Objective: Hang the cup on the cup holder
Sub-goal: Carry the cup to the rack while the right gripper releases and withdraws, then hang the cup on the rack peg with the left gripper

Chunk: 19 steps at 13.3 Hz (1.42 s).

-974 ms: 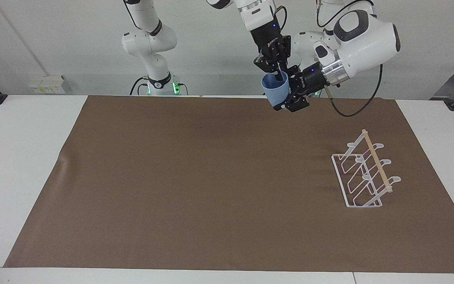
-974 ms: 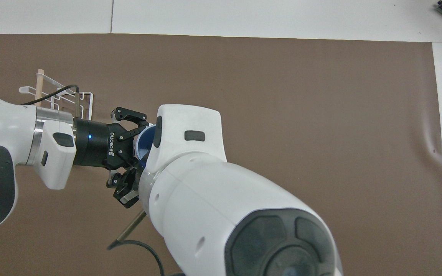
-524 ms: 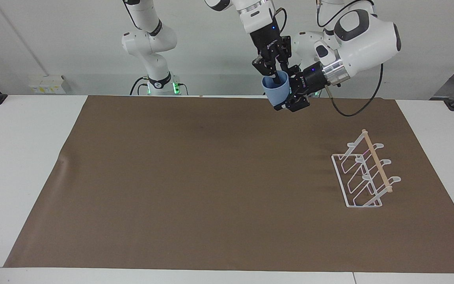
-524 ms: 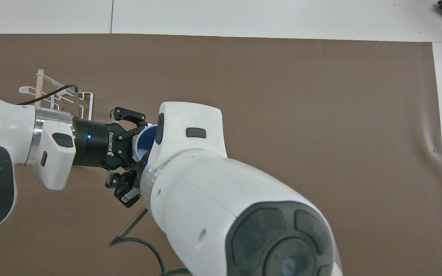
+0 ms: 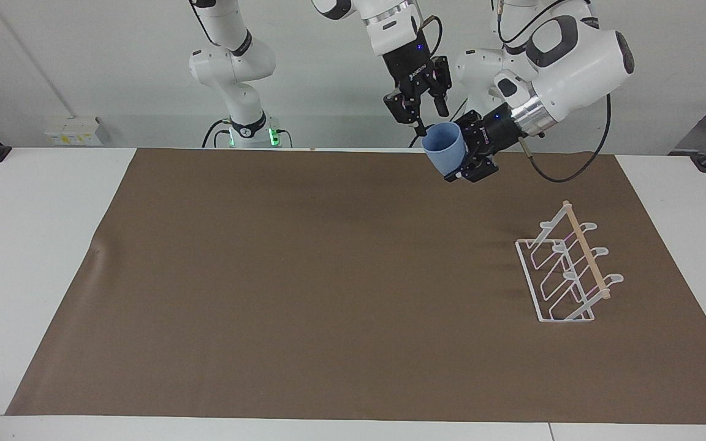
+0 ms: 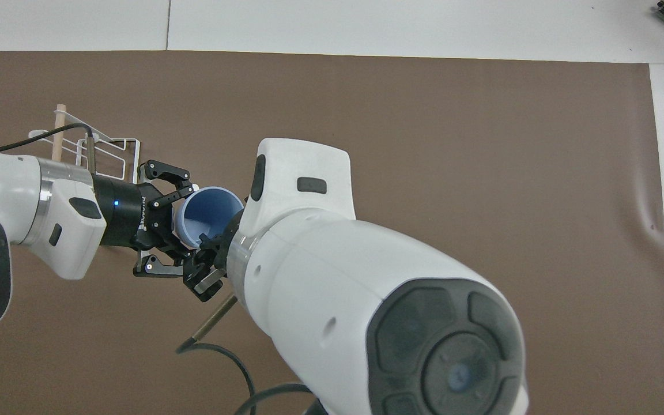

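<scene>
The cup (image 5: 444, 145) is now held only by the left gripper (image 5: 460, 160) above the mat (image 5: 304, 275), released by the opened right gripper (image 5: 425, 120), so carrying to the holder (image 5: 567, 269) can be started.

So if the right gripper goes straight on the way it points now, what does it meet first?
The right gripper points steeply down, just beside the rim of the cup held by the left gripper. It would probably graze that rim first, otherwise reach the brown mat; depth is unclear.
</scene>
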Each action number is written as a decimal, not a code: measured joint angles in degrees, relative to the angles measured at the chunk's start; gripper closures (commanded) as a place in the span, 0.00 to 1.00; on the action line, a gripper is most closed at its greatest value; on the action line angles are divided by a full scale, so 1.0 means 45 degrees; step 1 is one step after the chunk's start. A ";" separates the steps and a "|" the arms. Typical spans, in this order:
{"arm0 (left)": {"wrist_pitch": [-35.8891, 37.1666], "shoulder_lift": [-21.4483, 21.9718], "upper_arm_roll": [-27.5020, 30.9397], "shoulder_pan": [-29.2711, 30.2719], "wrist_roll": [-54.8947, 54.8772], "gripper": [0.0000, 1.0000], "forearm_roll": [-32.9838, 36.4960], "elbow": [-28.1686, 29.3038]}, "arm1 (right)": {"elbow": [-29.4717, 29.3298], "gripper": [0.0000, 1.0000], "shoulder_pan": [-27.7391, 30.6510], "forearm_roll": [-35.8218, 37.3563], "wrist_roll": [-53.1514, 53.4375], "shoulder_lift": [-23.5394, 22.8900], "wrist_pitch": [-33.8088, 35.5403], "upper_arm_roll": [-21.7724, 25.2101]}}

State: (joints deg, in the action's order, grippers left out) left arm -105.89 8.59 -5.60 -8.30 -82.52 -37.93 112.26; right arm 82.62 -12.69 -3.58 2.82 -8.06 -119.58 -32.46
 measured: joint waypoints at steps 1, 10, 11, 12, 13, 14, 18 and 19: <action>0.0003 0.0000 0.0002 0.0105 0.0194 1.00 0.0771 0.0026 | -0.0004 0.34 0.0072 0.0000 0.0000 0.0006 0.0000 0.0000; -0.0340 0.0000 0.0014 0.0573 0.0879 1.00 0.7717 0.0327 | -0.0129 0.34 0.2822 -0.0574 -0.0709 0.0772 0.3504 0.0071; -0.0439 0.0000 -0.0003 0.0573 0.0936 1.00 0.8289 0.0330 | -0.0116 0.34 0.3358 -0.0574 -0.0856 0.0813 0.4097 0.0096; -0.0519 0.0000 -0.0021 0.0572 0.1044 1.00 0.8922 0.0330 | -0.0108 0.34 0.3896 -0.0573 -0.0978 0.0825 0.4632 0.0121; -0.0531 0.0000 -0.0036 0.0572 0.1224 1.00 0.9639 0.0327 | -0.0096 0.31 0.4375 -0.0570 -0.1015 0.0826 0.5079 0.0143; -0.0529 0.0000 -0.0038 0.0573 0.1438 1.00 1.0357 0.0303 | -0.0059 0.28 0.4797 -0.0567 -0.1022 0.0839 0.5426 0.0155; -0.0489 -0.0001 -0.0022 0.0586 0.2188 1.00 1.2761 0.0115 | 0.0944 0.26 0.6111 -0.0566 -0.1025 0.1266 0.5848 0.0169; -0.0433 -0.0015 -0.0028 0.0585 0.2303 1.00 1.3311 0.0042 | 0.1371 0.26 0.6228 -0.0566 -0.1025 0.1509 0.5850 0.0167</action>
State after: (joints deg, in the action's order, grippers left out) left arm -107.83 8.52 -5.72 -5.67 -72.16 21.97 112.45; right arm 88.79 15.34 -6.13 -1.79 -1.27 -93.25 -31.71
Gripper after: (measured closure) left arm 0.220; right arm 0.260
